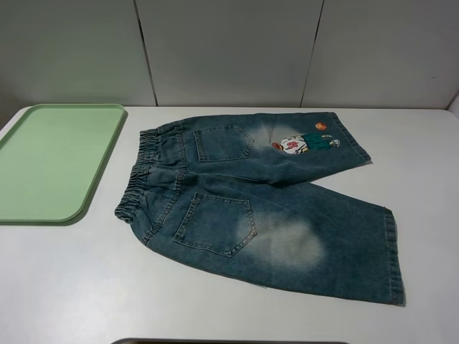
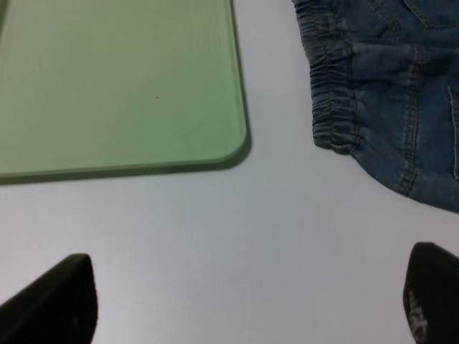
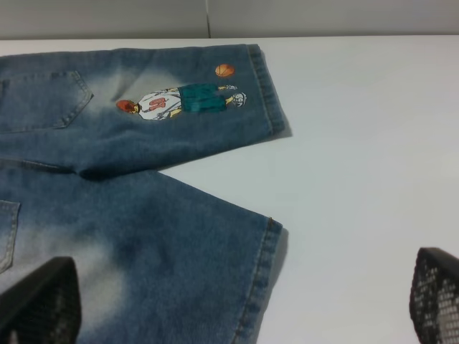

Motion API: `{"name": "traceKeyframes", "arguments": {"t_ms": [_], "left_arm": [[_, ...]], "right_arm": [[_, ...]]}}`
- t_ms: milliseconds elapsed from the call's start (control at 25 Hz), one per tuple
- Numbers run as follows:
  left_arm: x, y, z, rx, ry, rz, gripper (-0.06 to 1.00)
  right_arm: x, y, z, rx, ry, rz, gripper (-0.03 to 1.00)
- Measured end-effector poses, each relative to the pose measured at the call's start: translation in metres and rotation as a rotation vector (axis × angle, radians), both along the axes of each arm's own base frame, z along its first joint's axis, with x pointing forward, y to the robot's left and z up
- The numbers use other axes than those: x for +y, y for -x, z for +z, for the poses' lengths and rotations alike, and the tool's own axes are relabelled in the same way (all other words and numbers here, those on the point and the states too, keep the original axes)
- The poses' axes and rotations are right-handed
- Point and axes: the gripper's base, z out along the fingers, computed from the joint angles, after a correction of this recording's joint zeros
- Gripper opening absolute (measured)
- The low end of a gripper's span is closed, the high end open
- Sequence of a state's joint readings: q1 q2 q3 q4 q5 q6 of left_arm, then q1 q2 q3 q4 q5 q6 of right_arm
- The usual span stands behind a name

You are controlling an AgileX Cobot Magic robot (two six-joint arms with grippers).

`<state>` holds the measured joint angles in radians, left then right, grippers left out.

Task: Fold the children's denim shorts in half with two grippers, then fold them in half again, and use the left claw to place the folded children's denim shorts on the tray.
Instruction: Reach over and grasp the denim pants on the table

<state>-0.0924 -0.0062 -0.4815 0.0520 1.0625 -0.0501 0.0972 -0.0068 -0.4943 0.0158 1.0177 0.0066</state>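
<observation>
White bench (image 1: 72, 287) is shared by the pale green tray (image 1: 50, 161) and the children's denim shorts (image 1: 272, 208), spread flat just beside it. Both the left claw (image 2: 244, 301) and the right claw (image 3: 237, 301) are released, empty. Near waistband corner (image 2: 333, 136) and near hem (image 3: 262, 283) should be pinched together.

One pair of children's denim shorts (image 1: 265, 201) out there, just the one. Legs (image 1: 344, 244): two. Back pockets (image 1: 215, 223): two again, one to each leg. One cartoon-figure patch (image 1: 305, 143), and I make it two whitish worn patches (image 1: 287, 244). One tray (image 1: 43, 158), pale green. One table (image 1: 86, 287) under the lot. Claws: two, the left claw (image 2: 251, 301) and the right claw (image 3: 240, 301), and each wrist view gives us two black fingers (image 2: 61, 304). At the back, three wall panels (image 1: 222, 50), with two dark seams (image 1: 145, 54) between them.
</observation>
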Motion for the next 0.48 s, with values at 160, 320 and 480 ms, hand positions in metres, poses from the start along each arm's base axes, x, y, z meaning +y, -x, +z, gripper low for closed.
{"name": "traceKeyframes", "arguments": {"t_ms": [160, 320, 480], "left_arm": [[0.002, 0.0, 0.0, -0.002, -0.019, -0.006, 0.84], [0.011, -0.002, 0.003, -0.04, -0.137, 0.022, 0.84], [0.021, -0.004, 0.006, -0.07, -0.24, 0.08, 0.84]], "right_arm": [[0.0, 0.0, 0.0, 0.0, 0.0, 0.0, 0.69], [0.0, 0.0, 0.0, 0.0, 0.0, 0.0, 0.69], [0.0, 0.0, 0.0, 0.0, 0.0, 0.0, 0.69]]}}
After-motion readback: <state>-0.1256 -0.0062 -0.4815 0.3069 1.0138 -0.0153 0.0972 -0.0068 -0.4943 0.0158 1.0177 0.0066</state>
